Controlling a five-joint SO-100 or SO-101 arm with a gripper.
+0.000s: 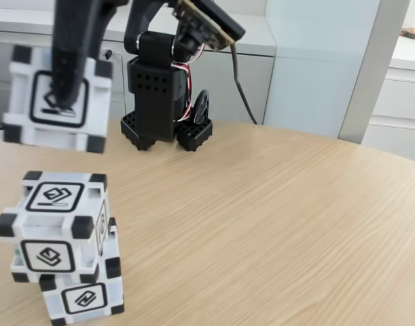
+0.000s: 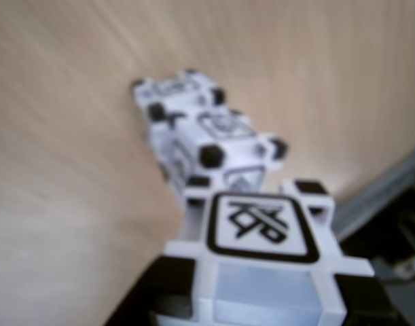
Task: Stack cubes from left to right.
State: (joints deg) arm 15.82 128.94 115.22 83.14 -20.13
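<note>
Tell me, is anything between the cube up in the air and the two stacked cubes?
Nothing: in the fixed view only open air separates the held cube from the top stacked cube.

Office or lab-like room: round light-wood laminate table (image 1: 275,204), pale grey-white cabinets (image 1: 255,75) with a countertop along the back wall, white drawer unit (image 1: 397,102) at right, black robot arm base (image 1: 158,95) on the table.

No words, brands or numbers are showing legibly. Only black-framed glyph signs are appearing on the cubes' faces: the raised cube (image 1: 54,95) at ten o'clock, the upper stacked cube (image 1: 54,227) and the bottom cube (image 1: 85,295) at seven o'clock in the fixed view.
</note>
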